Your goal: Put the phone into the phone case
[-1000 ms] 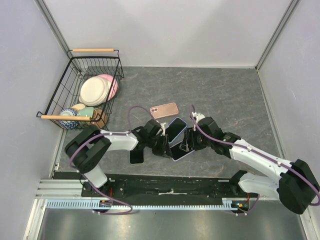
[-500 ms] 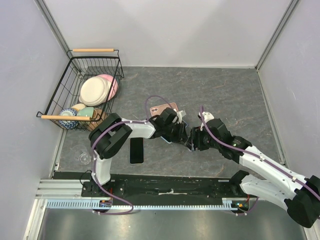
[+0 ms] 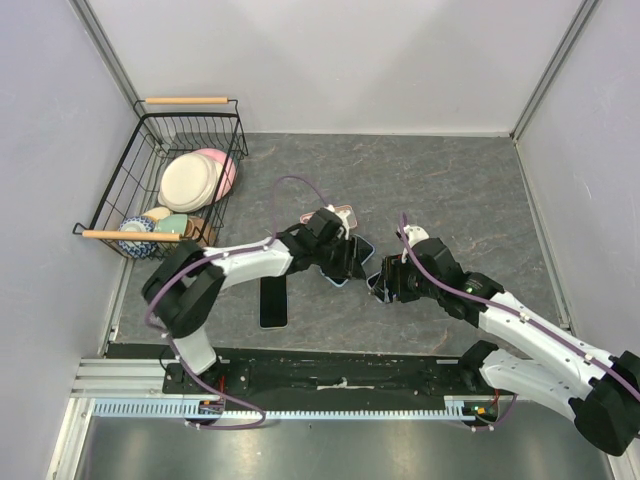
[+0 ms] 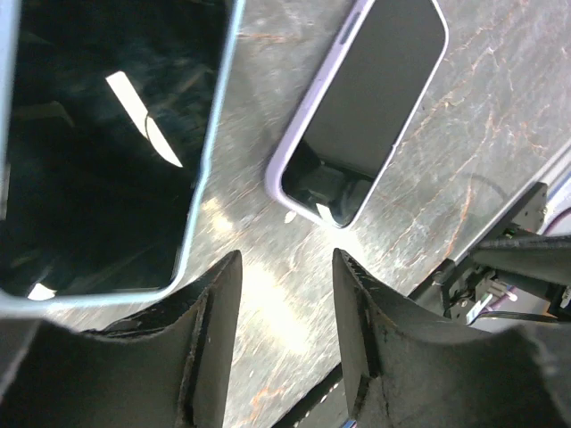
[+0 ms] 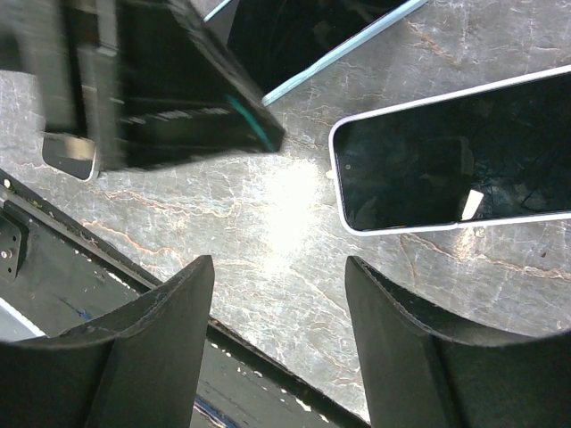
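A lilac phone case [image 4: 370, 98] lies flat on the grey table with a dark phone in it; I cannot tell if the phone is fully seated. It also shows in the right wrist view [image 5: 455, 160] and, mostly hidden, in the top view [image 3: 372, 280]. A black phone with a light blue edge [image 4: 98, 143] lies just left of it, under my left gripper [image 3: 348, 265]. My left gripper [image 4: 285, 259] is open and empty over bare table between the two. My right gripper [image 5: 278, 263] is open and empty, just near of the lilac case [image 3: 382, 283].
A pink phone [image 3: 345, 210] lies behind the left gripper, half hidden. A black phone [image 3: 273, 302] lies near the front edge. A wire basket [image 3: 150, 200] with plates and bowls stands at the left. The two grippers are close together.
My left gripper has swung back and right from the front centre to over the blue-edged phone. My right gripper has shifted a little right and is still open near the lilac case.
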Robot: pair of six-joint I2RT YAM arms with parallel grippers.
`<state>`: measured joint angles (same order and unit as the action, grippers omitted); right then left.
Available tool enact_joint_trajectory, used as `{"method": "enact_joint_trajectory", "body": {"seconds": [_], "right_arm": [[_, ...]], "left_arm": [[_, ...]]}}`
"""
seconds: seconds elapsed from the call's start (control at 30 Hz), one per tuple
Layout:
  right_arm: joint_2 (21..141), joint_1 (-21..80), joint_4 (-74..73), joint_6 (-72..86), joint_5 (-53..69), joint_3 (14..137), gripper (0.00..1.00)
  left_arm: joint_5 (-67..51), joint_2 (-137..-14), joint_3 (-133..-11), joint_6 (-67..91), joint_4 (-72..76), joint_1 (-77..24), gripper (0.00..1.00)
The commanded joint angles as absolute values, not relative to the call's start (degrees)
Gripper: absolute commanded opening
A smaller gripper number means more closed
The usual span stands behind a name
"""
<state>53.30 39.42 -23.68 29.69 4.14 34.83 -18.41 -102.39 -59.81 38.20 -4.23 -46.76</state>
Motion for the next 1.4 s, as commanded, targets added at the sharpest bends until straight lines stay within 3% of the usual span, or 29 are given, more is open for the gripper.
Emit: {"method": "enact_joint_trajectory", "body": {"seconds": [0.0,0.3,0.6,1.17,1.37], "right_arm": [[53.7,39.2,-22.68,28.91,3.6,35.68,0.68],[57.21,39.29,-19.43,29.62,6.06,35.51,0.68],[58.36,39.2,-17.4,29.8,7.56,34.19,0.68],[59.76,39.29,-14.77,29.88,9.58,31.47,0.68],[62.05,39.2,-13.63,29.53,9.67,31.11,0.68]], "left_arm": [[-6.43,-93.35,-56.87,31.91,-12.38,-45.18,0.54],[8.86,-79.55,-51.16,30.94,-23.64,-44.48,0.64],[4.41,-75.85,-48.07,27.51,-24.0,-34.29,0.66],[-4.56,-102.28,-67.31,24.43,-15.12,-24.26,0.63],[-6.85,-109.33,-75.3,23.3,-15.9,-21.62,0.57]]}}
